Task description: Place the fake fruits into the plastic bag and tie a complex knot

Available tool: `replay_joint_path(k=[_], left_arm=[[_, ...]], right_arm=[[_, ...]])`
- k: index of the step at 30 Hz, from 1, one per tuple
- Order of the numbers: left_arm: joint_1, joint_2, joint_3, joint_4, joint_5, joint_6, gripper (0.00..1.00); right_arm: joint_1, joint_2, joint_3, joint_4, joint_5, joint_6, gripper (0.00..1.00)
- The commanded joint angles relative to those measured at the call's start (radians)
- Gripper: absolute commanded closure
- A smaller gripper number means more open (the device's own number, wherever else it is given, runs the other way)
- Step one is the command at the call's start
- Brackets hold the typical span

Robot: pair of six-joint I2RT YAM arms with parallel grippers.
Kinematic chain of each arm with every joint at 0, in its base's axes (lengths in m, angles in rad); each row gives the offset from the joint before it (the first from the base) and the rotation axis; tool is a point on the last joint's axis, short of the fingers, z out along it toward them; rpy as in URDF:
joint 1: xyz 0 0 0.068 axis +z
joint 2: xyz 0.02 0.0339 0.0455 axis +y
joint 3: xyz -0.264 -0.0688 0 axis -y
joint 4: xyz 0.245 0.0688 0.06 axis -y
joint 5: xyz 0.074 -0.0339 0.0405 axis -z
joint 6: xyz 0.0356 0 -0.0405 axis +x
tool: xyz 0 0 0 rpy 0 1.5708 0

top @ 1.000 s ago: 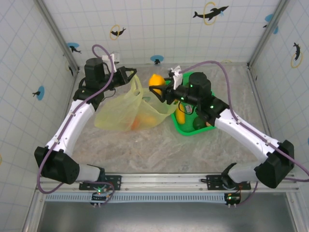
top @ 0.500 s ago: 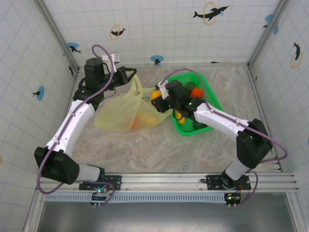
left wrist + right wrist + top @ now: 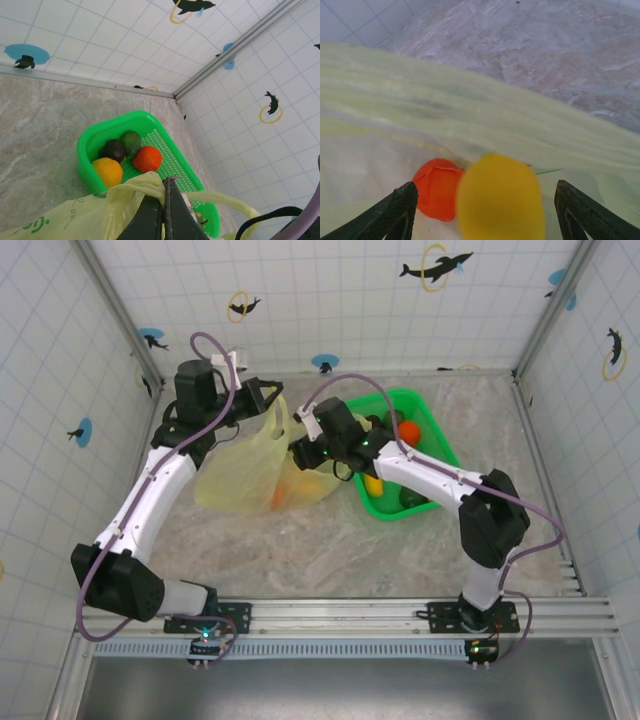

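Swinging the right gripper (image 3: 300, 452) across from the green basket (image 3: 85, 145) to the plastic bag (image 3: 245, 465) mouth, and spreading its fingers wider, clear of the blurred yellow fruit (image 3: 500, 197) between them. Keeping the left gripper (image 3: 164, 200) clamped shut on the bag's rim, holding it up. Showing an orange fruit (image 3: 436, 187) lying inside the bag. Leaving behind in the basket a dark fruit (image 3: 113, 149), a green fruit (image 3: 131, 141), a red-orange fruit (image 3: 147, 159) and a yellow-orange fruit (image 3: 106, 171).

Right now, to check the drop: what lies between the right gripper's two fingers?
In the right wrist view, a yellow fruit sits between the open fingers of the right gripper, touching neither, with the plastic bag behind it.
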Motion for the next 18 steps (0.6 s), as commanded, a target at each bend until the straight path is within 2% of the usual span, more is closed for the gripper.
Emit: replay_joint_path(k=[1, 5, 13, 18], left_arm=[[0.0, -0.014, 0.023, 0.01, 0.003, 0.005, 1.0], [-0.001, -0.019, 0.019, 0.007, 0.0, 0.008, 1.0], [-0.001, -0.025, 0.015, 0.001, -0.011, 0.015, 1.0], [-0.001, -0.025, 0.013, -0.001, -0.016, 0.016, 1.0]], right_arm=[[-0.005, -0.005, 0.036, -0.008, -0.01, 0.015, 0.2], [-0.013, -0.046, 0.002, 0.001, -0.015, 0.021, 0.23], [-0.027, -0.198, -0.106, 0.064, -0.054, 0.032, 0.47], [-0.036, -0.328, -0.213, 0.138, -0.133, 0.036, 0.57]])
